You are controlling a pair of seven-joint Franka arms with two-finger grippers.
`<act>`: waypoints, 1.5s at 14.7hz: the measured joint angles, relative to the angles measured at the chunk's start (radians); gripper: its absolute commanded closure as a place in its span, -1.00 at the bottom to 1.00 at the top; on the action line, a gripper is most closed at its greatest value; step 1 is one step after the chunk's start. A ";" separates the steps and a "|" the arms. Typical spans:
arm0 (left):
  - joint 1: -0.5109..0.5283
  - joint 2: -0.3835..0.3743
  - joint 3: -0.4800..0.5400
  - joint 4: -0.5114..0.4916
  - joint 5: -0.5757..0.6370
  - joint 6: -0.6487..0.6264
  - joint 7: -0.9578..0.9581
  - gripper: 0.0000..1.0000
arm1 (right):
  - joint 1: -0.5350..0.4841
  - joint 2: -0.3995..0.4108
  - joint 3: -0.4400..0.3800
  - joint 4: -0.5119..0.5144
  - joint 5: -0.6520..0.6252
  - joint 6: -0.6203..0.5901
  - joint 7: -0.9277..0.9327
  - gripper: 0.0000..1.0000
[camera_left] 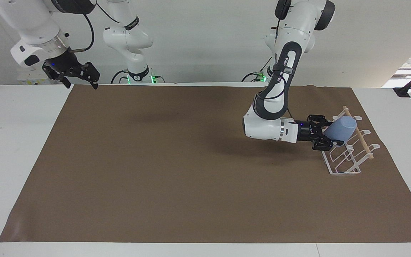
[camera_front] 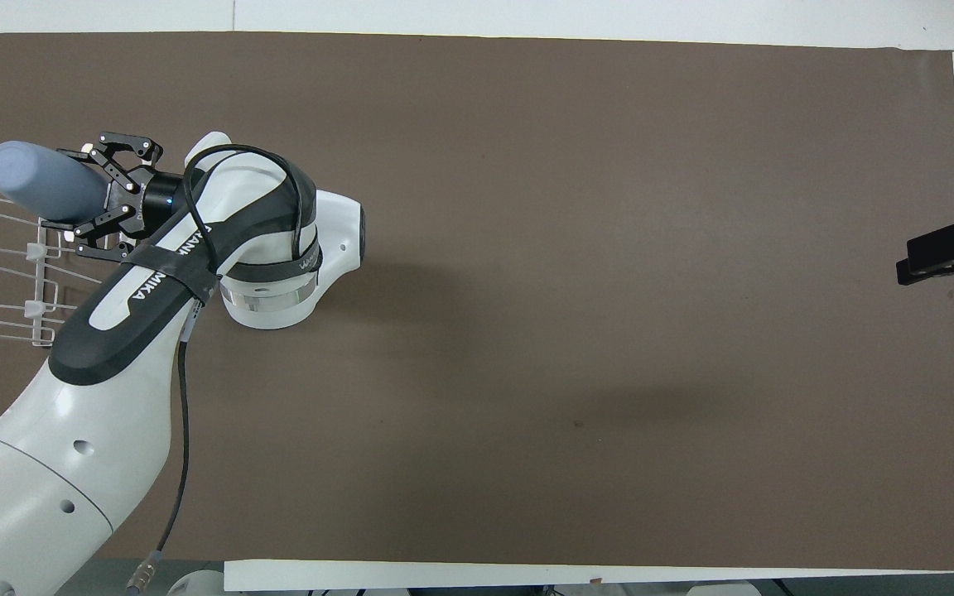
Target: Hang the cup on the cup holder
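**Left tool holds cup at holder**

My left tool (camera_left: 328, 132) is clamped on the cup (camera_left: 341, 129), gripping its rim end. The cup is tilted, base raised, over the holder (camera_left: 348, 157) and close to the dowel (camera_left: 364, 141). The holder stands on the brown mat (camera_left: 191, 171) at the left arm's end of the desk (camera_left: 9, 142). My right tool (camera_left: 80, 76), jaws wide and empty, waits over the mat's edge at the right arm's end.

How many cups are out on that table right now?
1. The only cup is light blue, gripped by the left gripper and tilted over the end of the white wire cup holder farther from the robots. None can be seen elsewhere.
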 measured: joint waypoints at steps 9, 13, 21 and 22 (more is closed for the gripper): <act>0.087 0.025 0.005 -0.001 0.015 0.049 -0.010 1.00 | 0.000 0.000 0.002 0.012 -0.060 0.001 -0.033 -1.00; 0.108 0.026 0.005 -0.001 0.016 0.109 -0.010 1.00 | -0.002 0.000 0.001 0.013 -0.061 0.001 -0.059 -1.00; 0.153 0.053 0.003 -0.020 0.016 0.183 -0.010 -0.99 | 0.002 0.000 0.003 0.012 -0.061 0.000 -0.062 -1.00; 0.154 0.057 0.003 -0.021 0.016 0.194 -0.008 -1.00 | 0.004 0.000 0.003 0.012 -0.061 0.000 -0.062 -1.00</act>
